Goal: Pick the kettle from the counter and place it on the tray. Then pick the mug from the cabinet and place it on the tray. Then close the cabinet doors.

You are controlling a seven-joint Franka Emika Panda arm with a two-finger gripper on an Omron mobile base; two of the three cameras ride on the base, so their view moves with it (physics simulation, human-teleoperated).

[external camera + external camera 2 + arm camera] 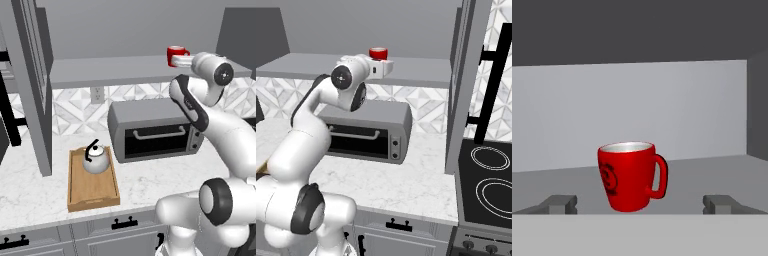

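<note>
Where veined, a white marble counter (150,182)

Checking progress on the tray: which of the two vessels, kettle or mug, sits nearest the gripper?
The red mug on the cabinet shelf, right before the open gripper. The kettle sits far below, on the tray.

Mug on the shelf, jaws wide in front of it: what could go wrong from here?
1. The mug stands between the open gripper fingers but left of centre; closing may nudge or tip it.
2. Its handle juts toward the right finger, which could catch it and spin the mug.
3. The kettle sits at the tray's far end; setting the mug too close could bump it.
</note>
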